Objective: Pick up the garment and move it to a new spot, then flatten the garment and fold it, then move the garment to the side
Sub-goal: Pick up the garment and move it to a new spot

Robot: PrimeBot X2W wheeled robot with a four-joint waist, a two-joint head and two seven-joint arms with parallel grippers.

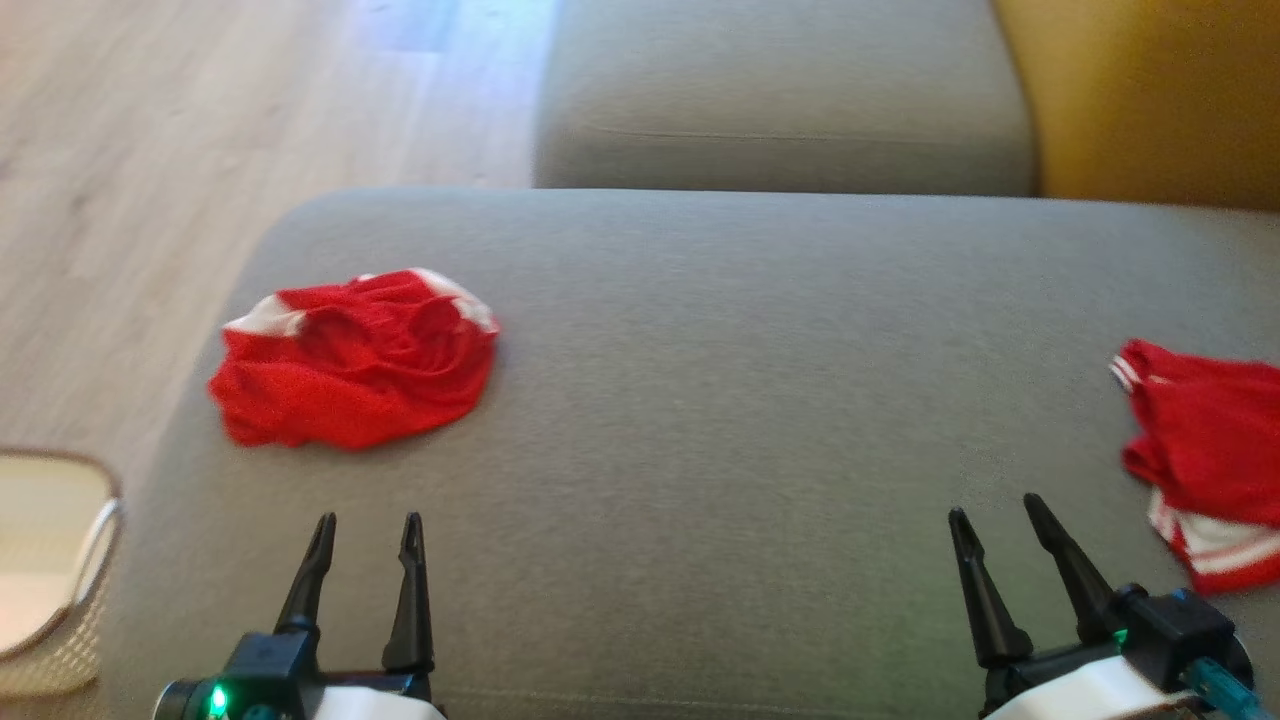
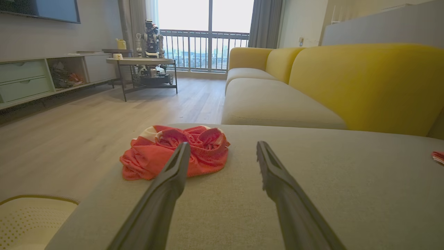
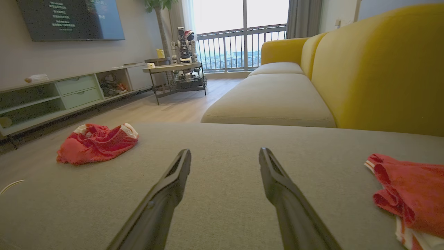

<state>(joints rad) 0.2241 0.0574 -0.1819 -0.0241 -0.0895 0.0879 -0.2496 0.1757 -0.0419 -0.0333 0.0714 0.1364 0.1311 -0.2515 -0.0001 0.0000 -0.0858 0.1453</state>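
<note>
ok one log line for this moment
left gripper: open, empty | right gripper: open, empty | crumpled garment: untouched on cushion | second garment: far right

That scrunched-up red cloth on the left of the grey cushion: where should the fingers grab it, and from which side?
Probably a raised fold near the middle of the crumpled garment, coming down from above with the open left gripper, which is nearest. The heap bunches into ridges there, while its edges lie flat on the cushion, hard to pinch.
</note>
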